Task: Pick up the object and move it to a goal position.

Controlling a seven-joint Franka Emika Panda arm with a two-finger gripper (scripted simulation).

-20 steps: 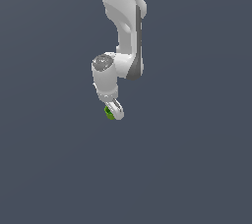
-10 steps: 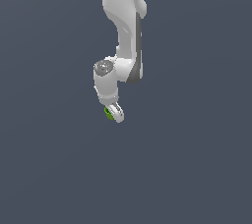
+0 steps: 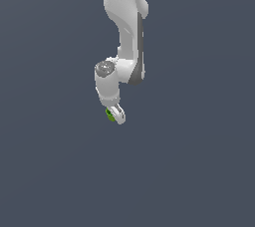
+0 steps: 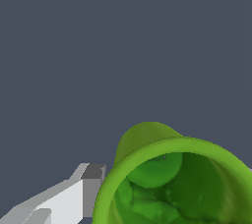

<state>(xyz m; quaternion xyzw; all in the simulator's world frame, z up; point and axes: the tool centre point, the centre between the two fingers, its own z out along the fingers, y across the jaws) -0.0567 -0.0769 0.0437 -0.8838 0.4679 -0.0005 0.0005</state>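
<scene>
- My gripper (image 3: 115, 115) hangs at the low end of my arm (image 3: 127, 32), which comes down from the top edge of the exterior view.
- The green cup (image 3: 110, 115) sits between my fingers, clamped there; only a sliver of green shows at the fingertip on the exterior view's left side.
- Wrist view: the cup's (image 4: 172, 183) round rim faces the camera and fills the near corner. It is hollow inside, with lumpy green forms at the bottom.
- One white finger (image 4: 74, 196) with a dark grey pad lies right against the cup's outer wall. The other finger is hidden behind the cup, so I read the grip from this one side.
- Cup is not lifted yet; it is still on the ground.
- Surroundings: flat dark grey-blue ground (image 3: 199, 171) on every side of my hand.
- Room to move is wide below and to both sides in the exterior view.
</scene>
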